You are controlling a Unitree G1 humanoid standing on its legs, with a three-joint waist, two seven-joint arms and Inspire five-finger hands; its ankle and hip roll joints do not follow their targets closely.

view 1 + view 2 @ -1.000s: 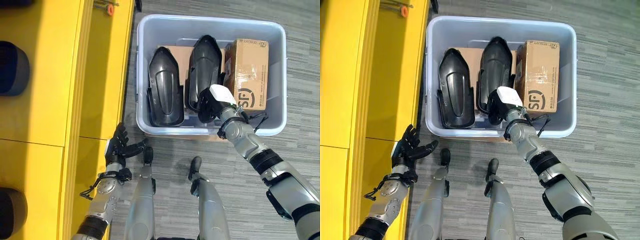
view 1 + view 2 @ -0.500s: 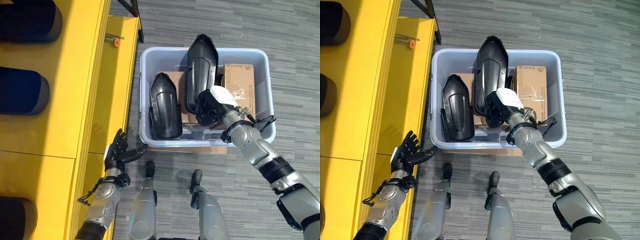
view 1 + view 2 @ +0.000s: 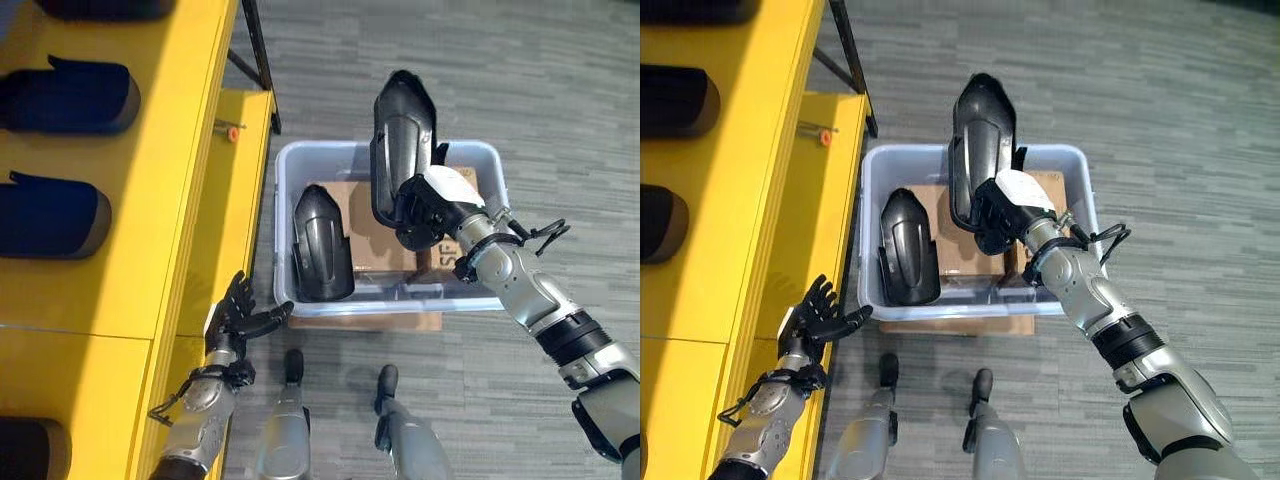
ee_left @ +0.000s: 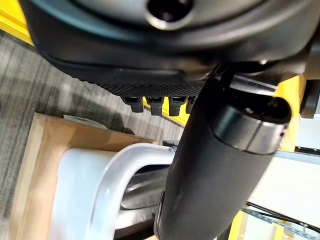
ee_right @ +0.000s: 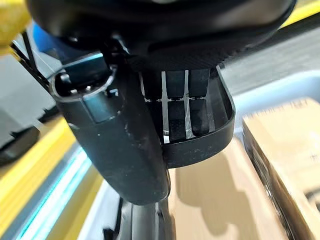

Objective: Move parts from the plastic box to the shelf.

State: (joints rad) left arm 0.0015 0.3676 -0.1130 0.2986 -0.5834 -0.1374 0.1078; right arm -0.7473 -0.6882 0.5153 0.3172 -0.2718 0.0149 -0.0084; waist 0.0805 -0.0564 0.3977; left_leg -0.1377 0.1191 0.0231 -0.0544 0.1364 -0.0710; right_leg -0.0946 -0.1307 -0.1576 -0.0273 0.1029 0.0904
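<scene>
A: Right, item one: the right hand (image 3: 425,208)?

B: Fingers and thumb curled round the near end of a long black moulded part (image 3: 400,140). The part is held up above the plastic box (image 3: 283,240), its far tip reaching past the box's far rim. The right wrist view shows the fingers (image 5: 182,107) wrapped over the part's edge.

A: Item two: the box itself?

B: Pale grey-blue, open-topped, standing on the grey carpet floor (image 3: 560,120) just right of the yellow shelf (image 3: 160,200). A flat piece of cardboard (image 3: 365,322) shows under its near edge.

A: Contents?

B: A second black part (image 3: 320,245) lying along the left side, lengthwise, and a brown cardboard box (image 3: 450,262) at the right, partly hidden behind the right arm. Another brown cardboard box sits between them.

A: Item three: the left hand (image 3: 232,318)?

B: Low at the near left, beside the shelf's edge, fingers spread and relaxed, holding nothing. It is near the box's near-left corner but apart from it.

A: On the shelf?

B: More dark moulded parts (image 3: 70,95) lie in a row on the upper level. A small orange-tipped object (image 3: 232,132) rests on the lower ledge, far end.
</scene>
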